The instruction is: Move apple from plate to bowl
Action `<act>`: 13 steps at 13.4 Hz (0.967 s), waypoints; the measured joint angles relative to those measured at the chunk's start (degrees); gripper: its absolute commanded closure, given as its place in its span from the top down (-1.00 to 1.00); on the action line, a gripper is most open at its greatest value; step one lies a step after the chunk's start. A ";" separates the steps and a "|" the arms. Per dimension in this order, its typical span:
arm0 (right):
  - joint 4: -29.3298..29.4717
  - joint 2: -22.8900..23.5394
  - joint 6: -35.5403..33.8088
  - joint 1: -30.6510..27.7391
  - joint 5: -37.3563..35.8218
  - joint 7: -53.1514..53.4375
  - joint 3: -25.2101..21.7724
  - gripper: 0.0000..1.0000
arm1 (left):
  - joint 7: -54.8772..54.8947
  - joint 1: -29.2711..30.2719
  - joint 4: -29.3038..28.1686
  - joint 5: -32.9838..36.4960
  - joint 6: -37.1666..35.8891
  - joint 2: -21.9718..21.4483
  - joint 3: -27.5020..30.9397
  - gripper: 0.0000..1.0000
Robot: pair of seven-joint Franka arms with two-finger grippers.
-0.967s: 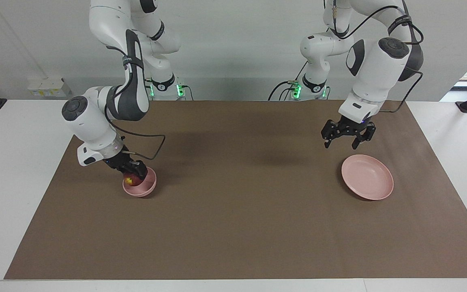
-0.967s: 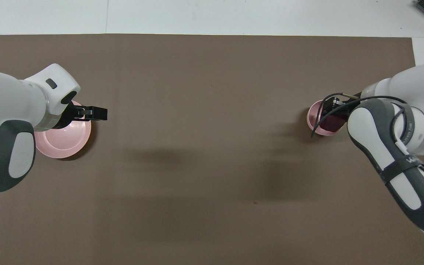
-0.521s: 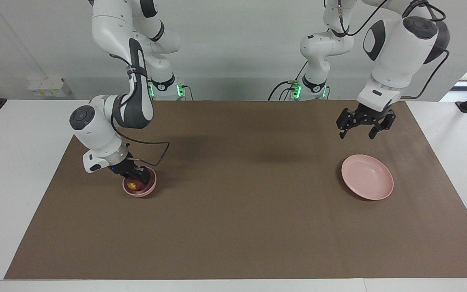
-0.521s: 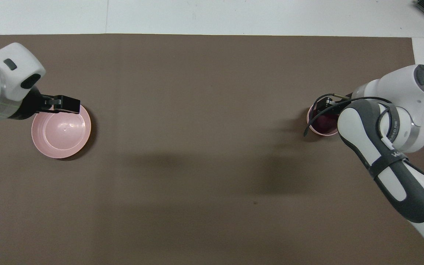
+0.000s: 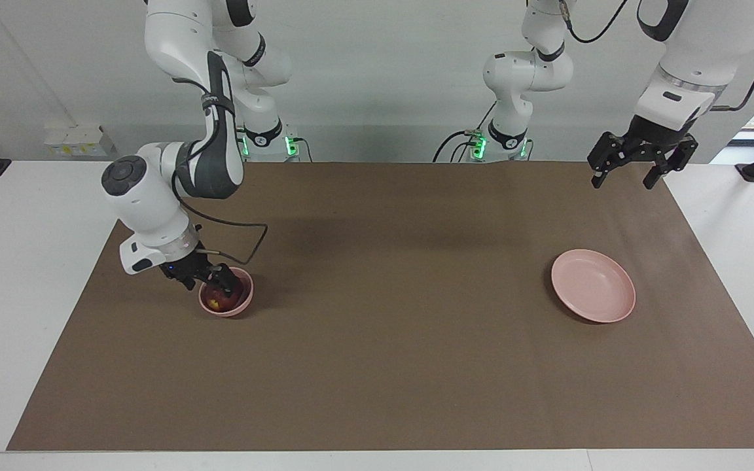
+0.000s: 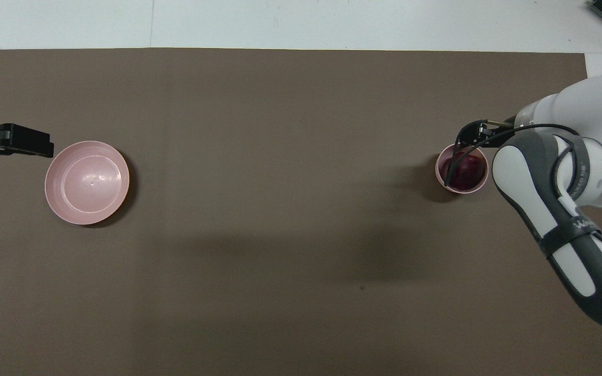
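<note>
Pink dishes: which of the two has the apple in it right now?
The small deep bowl under the right gripper holds the apple; the wider flat plate has nothing on it.

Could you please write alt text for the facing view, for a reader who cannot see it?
A dark red apple sits in a small pink bowl at the right arm's end of a brown mat, the right claw low over it. The pink plate lies bare at the other end; the left claw hangs open, high above the mat.
</note>
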 measured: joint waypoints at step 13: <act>13.45 -19.49 -39.61 0.17 -4.02 -0.37 1.81 1.00 | 0.01 1.48 0.00 0.00 -0.81 0.05 1.81 1.00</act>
